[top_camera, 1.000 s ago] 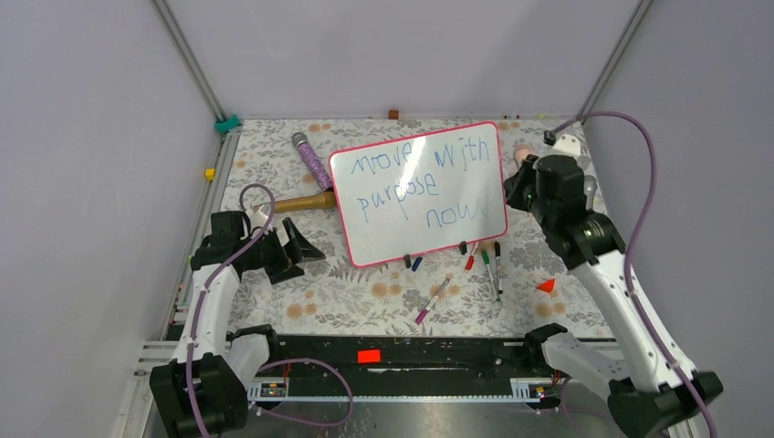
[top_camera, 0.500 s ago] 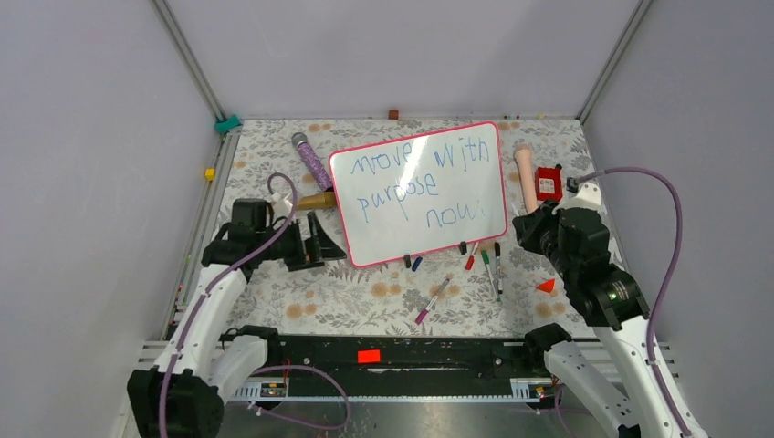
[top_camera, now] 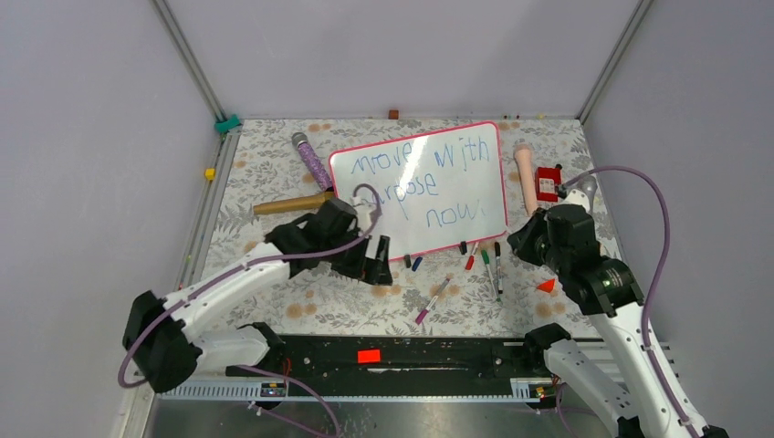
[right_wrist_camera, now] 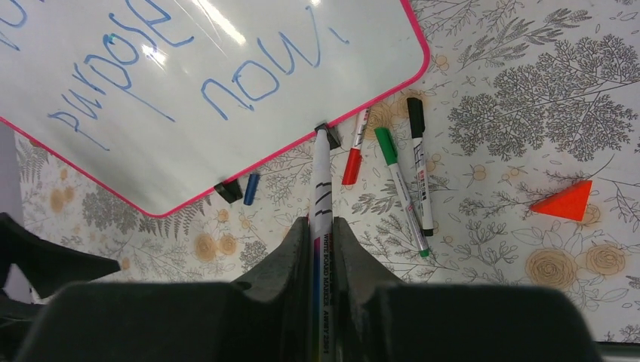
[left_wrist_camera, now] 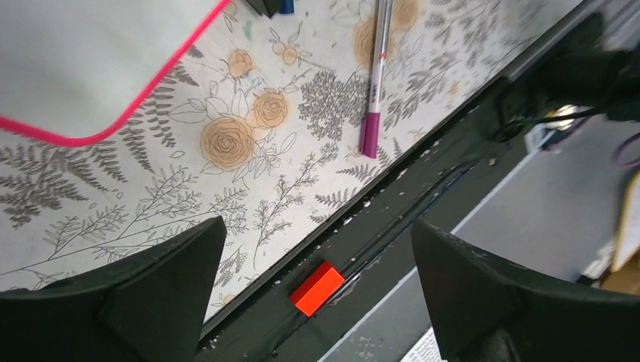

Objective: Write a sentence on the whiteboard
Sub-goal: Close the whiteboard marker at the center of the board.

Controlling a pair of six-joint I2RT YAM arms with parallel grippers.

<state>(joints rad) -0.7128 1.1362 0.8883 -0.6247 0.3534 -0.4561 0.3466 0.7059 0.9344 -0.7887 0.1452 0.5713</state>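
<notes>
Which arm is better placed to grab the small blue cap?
Left arm: jaws open and empty near the small blue cap. Right arm: jaws shut on a white marker.

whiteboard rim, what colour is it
The whiteboard has a pink-red rim, clearest in the right wrist view.

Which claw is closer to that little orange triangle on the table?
Right. The right claw, gripping a marker, hangs close to the orange triangle; the open left claw is far off by the whiteboard's near-left corner.
</notes>
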